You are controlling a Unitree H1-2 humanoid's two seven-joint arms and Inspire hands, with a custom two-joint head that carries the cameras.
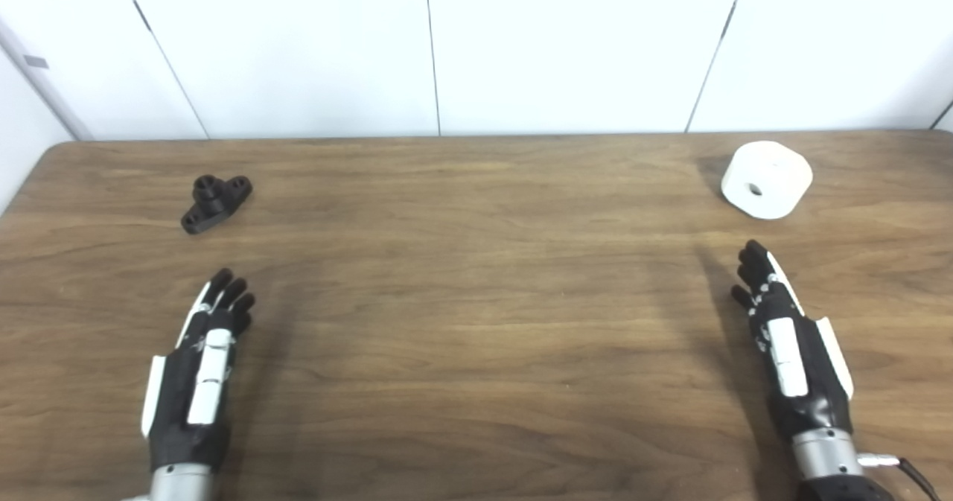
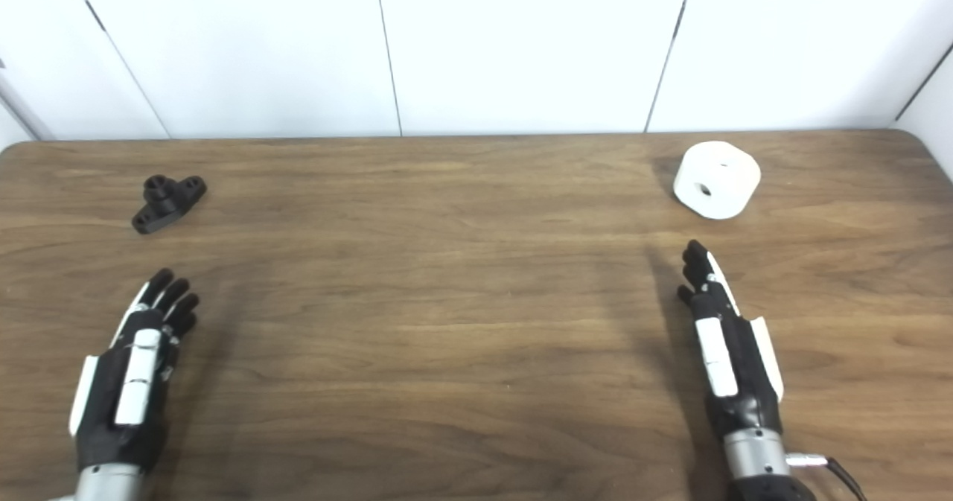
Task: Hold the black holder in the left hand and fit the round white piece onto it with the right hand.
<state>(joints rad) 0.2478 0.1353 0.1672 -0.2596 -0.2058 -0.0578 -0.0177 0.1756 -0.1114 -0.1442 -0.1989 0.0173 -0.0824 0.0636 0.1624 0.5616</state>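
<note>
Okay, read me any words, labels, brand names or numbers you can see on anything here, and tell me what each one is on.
None: there is no readable text anywhere.
The black holder, the round white piece and the table are unmarked.
Small pale marks on the left hand and right hand are too blurred to read.

Both forearms ran off the bottom edge. The table (image 1: 476, 322) was cut at both sides and below. The holder's (image 1: 215, 202) holes were too small to tell apart clearly. The piece's (image 1: 767, 179) underside was hidden.
</note>
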